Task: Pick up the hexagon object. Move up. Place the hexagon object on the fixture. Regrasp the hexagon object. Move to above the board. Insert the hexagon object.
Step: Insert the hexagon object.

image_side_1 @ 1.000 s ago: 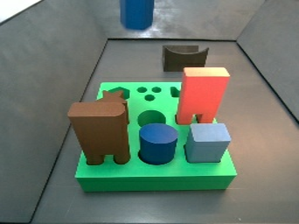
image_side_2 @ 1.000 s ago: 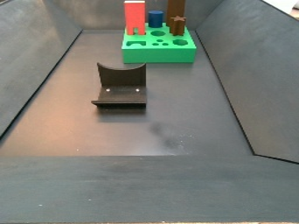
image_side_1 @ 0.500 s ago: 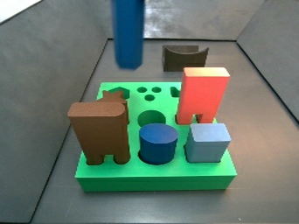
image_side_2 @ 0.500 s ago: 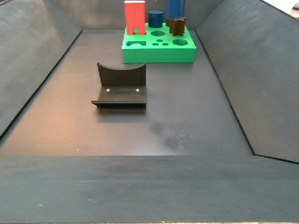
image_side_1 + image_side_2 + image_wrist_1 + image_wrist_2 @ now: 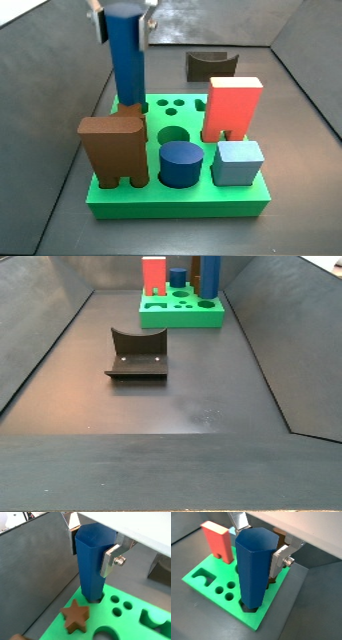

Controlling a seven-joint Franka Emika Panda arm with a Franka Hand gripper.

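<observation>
The gripper (image 5: 123,12) is clamped on the top of the hexagon object (image 5: 127,62). The bar stands upright, its lower end just above a hole at the board's (image 5: 187,197) far left corner

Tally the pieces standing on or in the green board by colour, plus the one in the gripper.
Dark blue: 2, the bar held upright in the gripper with its lower end at a corner hole of the board, and the cylinder
Light blue: 1, the cube
Red: 1, the block
Brown: 2, the block and the star
Total: 6
</observation>
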